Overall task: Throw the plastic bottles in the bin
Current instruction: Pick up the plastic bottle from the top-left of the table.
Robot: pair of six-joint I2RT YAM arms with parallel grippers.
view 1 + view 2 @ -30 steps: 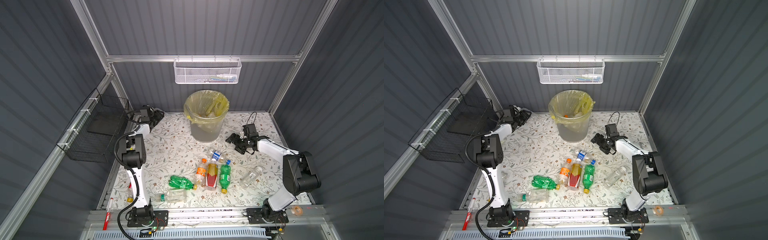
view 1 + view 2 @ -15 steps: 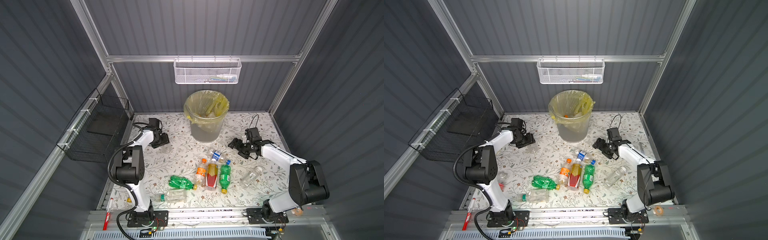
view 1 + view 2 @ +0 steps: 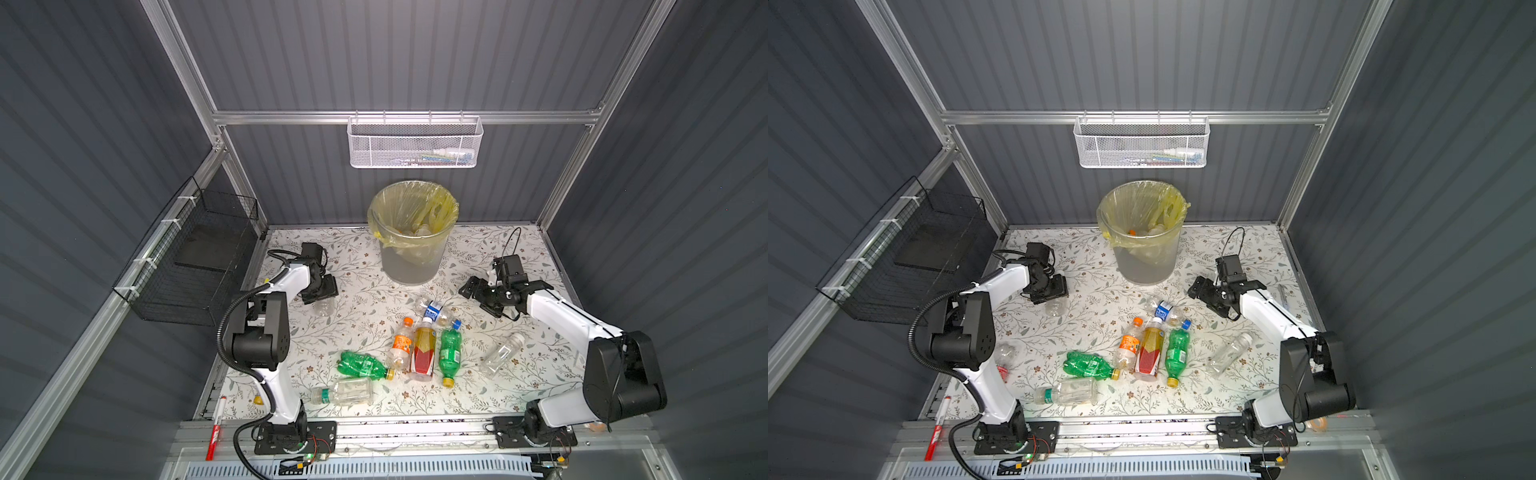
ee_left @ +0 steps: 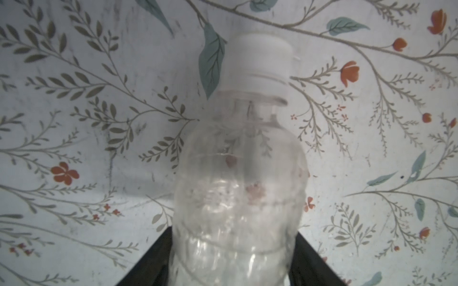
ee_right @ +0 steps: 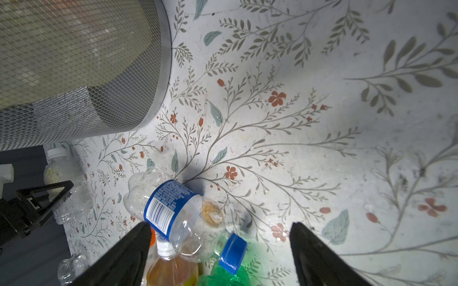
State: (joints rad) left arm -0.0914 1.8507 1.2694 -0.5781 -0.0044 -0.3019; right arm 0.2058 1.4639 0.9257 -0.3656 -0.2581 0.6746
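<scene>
Near the counter's [image 3: 357, 320] left edge, toward its far-left corner, the left gripper [image 3: 321, 293] sits low over a clear bottle [image 4: 238, 198] with a white cap. Its fingers [image 4: 156, 262] flank the body closely on both sides, but I cannot tell whether they actually clamp it. The wall looks thin and slick, so a weak hold could let the bottle squirt out and a hard one could crush it.

The bin [image 3: 411, 262] stands at the middle of the far edge and is tall. A low carry would likely knock its rim or snag the bag [image 3: 387, 240].

Further right, the right gripper [image 5: 220, 224] hovers empty, its fingers [image 5: 131, 250] wide apart. Below it a blue-label bottle [image 5: 168, 205] lies against the amber bottle [image 3: 424, 349] and a green bottle [image 3: 450, 353]. Closing there could catch a neighbour or send the pile rolling. Both arms heading for the bin together could clash.

The blue label shows a barcode and fine white print, too small to read. The amber bottle's red label and the orange-label bottle [image 3: 402, 344] show no legible words.
</scene>
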